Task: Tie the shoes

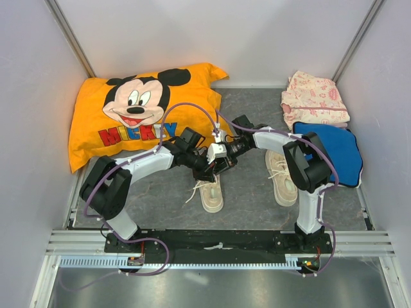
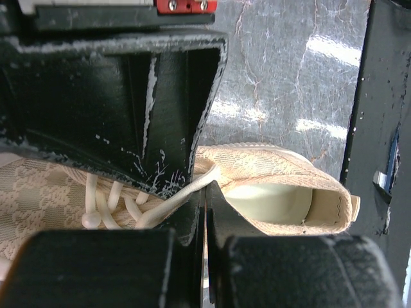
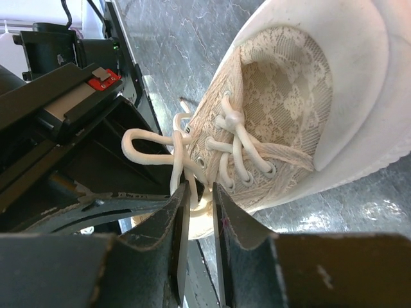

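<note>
Two cream shoes lie on the grey mat: one (image 1: 210, 192) in the middle, the other (image 1: 281, 176) to the right under the right arm. Both grippers meet over the middle shoe's tongue. My left gripper (image 1: 204, 168) (image 2: 207, 187) is shut, with a white lace (image 2: 173, 199) running into its closed jaws above the shoe's opening (image 2: 276, 199). My right gripper (image 1: 221, 163) (image 3: 200, 186) stands narrowly open beside the eyelets of the shoe (image 3: 289, 96). A lace loop (image 3: 144, 138) hangs at its left finger, one strand dropping into the gap, not pinched.
An orange Mickey pillow (image 1: 138, 112) fills the back left. A folded pink cloth (image 1: 314, 99) and a blue cloth (image 1: 337, 151) lie at the back right. White walls close in on three sides. The right gripper's black body (image 2: 128, 96) crowds the left wrist view.
</note>
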Controlling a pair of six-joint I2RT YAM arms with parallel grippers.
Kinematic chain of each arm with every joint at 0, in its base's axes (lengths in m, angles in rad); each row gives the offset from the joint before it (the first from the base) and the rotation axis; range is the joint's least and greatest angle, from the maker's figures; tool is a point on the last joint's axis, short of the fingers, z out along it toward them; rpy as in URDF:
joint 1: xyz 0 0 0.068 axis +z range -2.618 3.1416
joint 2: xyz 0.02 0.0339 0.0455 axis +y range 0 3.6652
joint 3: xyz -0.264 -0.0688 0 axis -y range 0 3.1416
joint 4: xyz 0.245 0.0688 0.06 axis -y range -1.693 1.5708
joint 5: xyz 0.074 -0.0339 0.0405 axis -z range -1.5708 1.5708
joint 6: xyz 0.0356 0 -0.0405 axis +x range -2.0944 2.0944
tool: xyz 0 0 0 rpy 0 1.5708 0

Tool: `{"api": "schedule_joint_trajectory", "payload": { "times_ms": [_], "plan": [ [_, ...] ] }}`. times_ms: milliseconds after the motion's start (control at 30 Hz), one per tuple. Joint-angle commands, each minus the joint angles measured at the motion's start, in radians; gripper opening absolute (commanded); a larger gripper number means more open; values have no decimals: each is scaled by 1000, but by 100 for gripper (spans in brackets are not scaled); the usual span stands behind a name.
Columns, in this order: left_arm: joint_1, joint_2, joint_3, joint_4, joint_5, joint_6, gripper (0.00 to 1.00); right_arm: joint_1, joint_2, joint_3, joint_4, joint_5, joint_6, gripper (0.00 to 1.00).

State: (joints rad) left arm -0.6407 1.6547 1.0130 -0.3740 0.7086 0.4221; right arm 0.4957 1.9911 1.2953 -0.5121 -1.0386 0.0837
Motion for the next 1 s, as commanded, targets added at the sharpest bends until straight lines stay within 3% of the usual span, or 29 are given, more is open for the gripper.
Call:
{"api": "schedule_joint_trajectory", "payload": {
  "times_ms": [0,100,267,367,567,967],
  "plan": [
    [7,16,44,21,-3,52,2,23,8,39,11,-66,2,27],
    [6,14,47,21,-6,55,2,21,5,44,9,-67,1,21],
    [6,4,39,23,-14,58,3,23,-11,45,-2,-61,-10,1],
    [7,-15,24,20,-17,60,4,18,-35,41,-8,-46,-24,0],
    [9,-70,-19,21,-29,58,21,7,-67,33,-6,-21,-33,0],
    [12,-130,-62,32,-50,44,36,-2,-92,24,-5,8,-45,0]
  ]
}}
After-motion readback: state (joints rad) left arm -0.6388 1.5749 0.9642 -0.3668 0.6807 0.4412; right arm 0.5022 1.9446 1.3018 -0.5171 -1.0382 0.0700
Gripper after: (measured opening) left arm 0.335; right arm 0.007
